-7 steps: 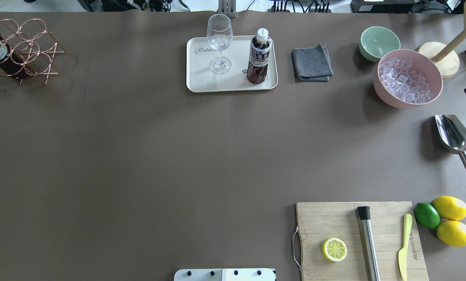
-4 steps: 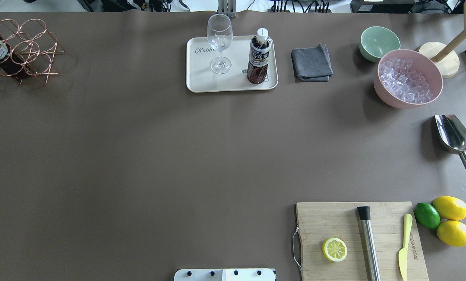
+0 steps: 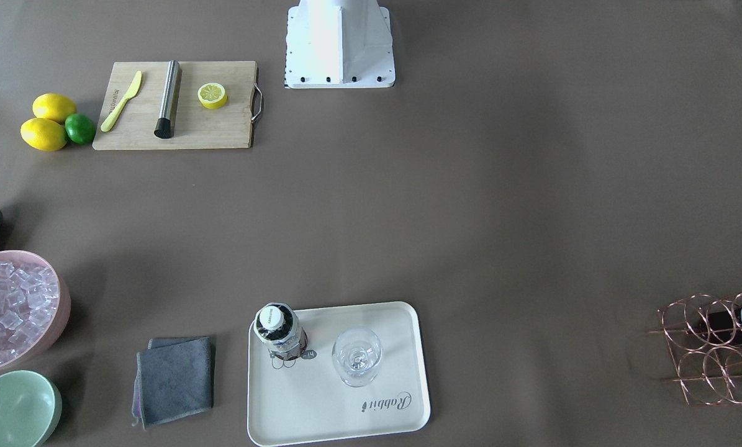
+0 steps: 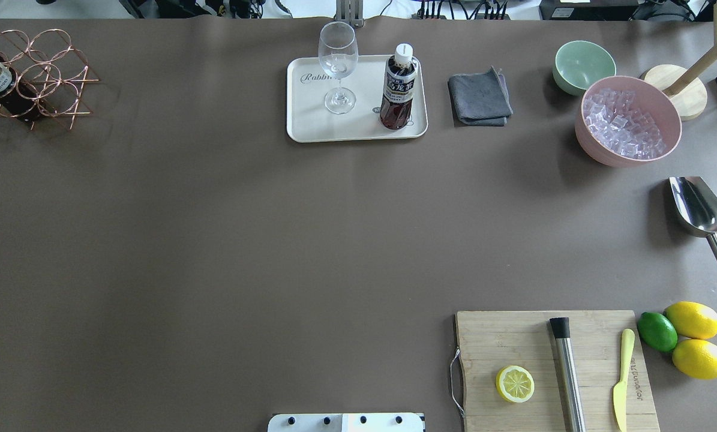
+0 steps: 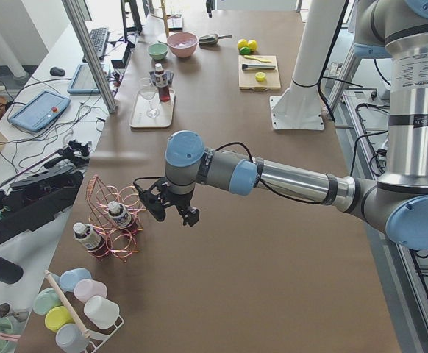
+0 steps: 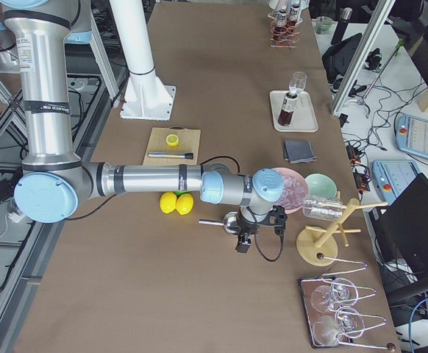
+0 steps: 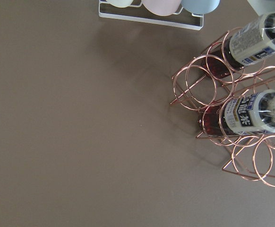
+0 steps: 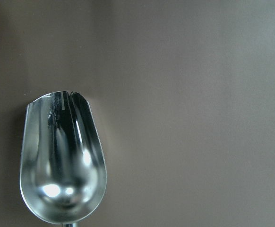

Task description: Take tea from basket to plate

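A tea bottle (image 4: pixel 398 87) with a white cap stands upright on the cream plate (image 4: pixel 310 126), next to a stemmed glass (image 4: pixel 338 66); the front view shows the bottle (image 3: pixel 277 332) on the plate (image 3: pixel 321 416) too. The copper wire basket (image 4: pixel 46 78) at the far left holds two more tea bottles (image 7: pixel 251 113). My left gripper (image 5: pixel 166 209) hovers beside the basket (image 5: pixel 115 220), apart from it. My right gripper (image 6: pixel 247 239) hovers by the steel scoop (image 6: pixel 229 220). Both grippers are open.
A grey cloth (image 4: pixel 479 97), green bowl (image 4: pixel 583 65) and pink bowl of ice (image 4: pixel 628 120) stand right of the plate. The scoop (image 4: pixel 697 207) lies at the right edge. A cutting board (image 4: pixel 550 372) with a lemon half, muddler and knife, and citrus fruits (image 4: pixel 691 339), lie near right.
A dark part of the right arm at the overhead view's right edge has moved out of that view. The bottle on the plate has not moved.
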